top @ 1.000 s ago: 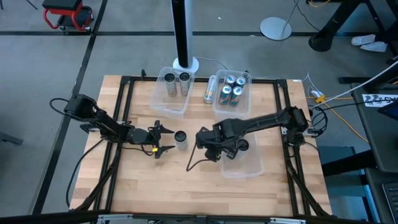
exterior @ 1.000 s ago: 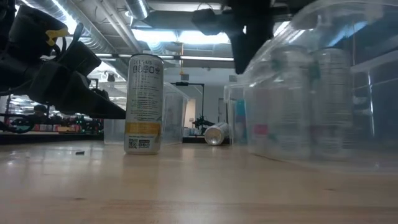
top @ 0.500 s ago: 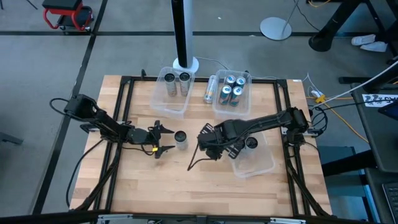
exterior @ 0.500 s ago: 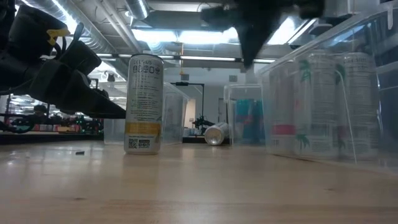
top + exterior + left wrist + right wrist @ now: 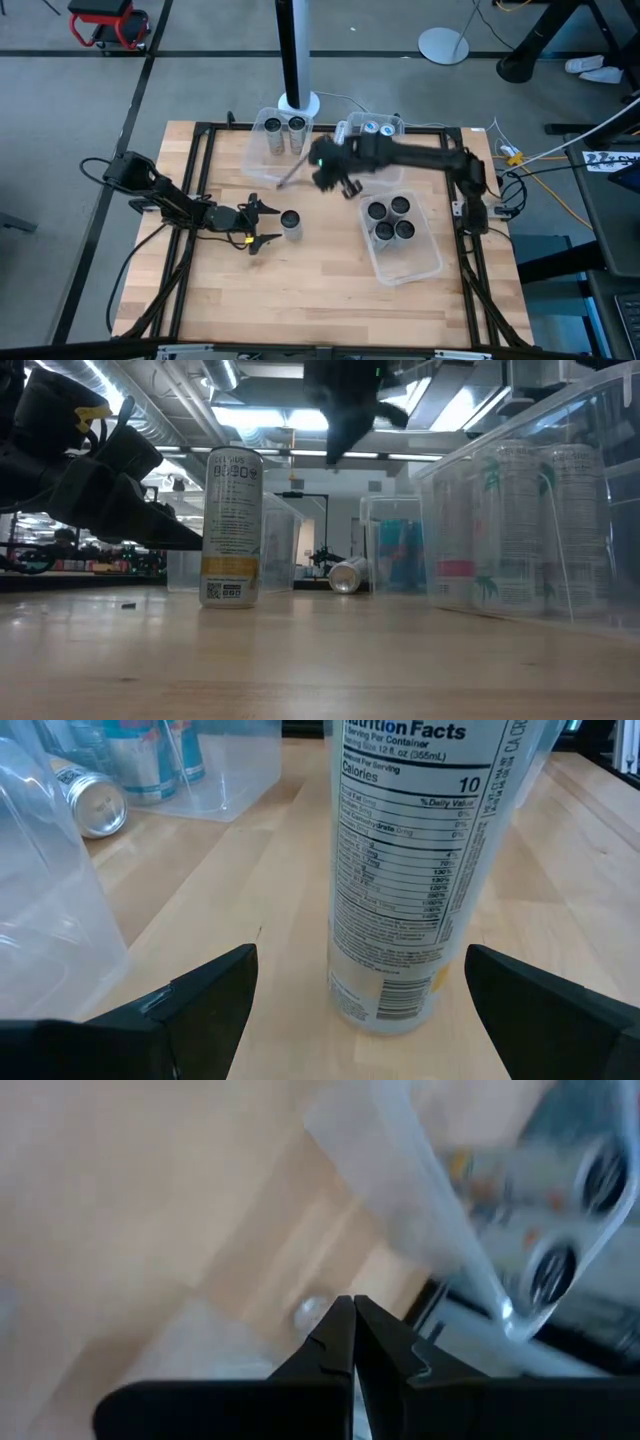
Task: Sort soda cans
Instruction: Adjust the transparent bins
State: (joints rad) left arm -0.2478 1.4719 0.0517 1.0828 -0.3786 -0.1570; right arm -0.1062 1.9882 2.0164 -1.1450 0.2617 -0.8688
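1 upright silver-grey soda can with a yellow band and printed label (image 5: 291,224) is seen standing alone on the bare wood near the middle of the wooden bench (image 5: 300,300). The left gripper (image 5: 262,223) is placed just beside this can, its 2 dark fingers (image 5: 180,1005) spread wide to either side of it without touching; nothing is grasped. In the left wrist view the can's nutrition panel (image 5: 415,870) is seen between the parted fingers.

3 clear rectangular plastic bins are counted. In the bin by the far edge, left of centre (image 5: 262,165), 2 upright dark-topped cans (image 5: 284,128) are held. In the bin by the far edge, right of centre (image 5: 352,172), blue-and-silver cans (image 5: 378,128) are partly hidden by the right arm, so their number cannot be told. In the tilted bin nearer the right edge (image 5: 415,265), 4 dark-topped cans (image 5: 389,219) are grouped upright. 1 further can (image 5: 346,575) is seen lying on its side between the 2 far bins.

The right gripper (image 5: 322,172) is raised above the bench between the far bins, blurred, with its jaws clenched together on nothing, as the right wrist view (image 5: 350,1335) shows.
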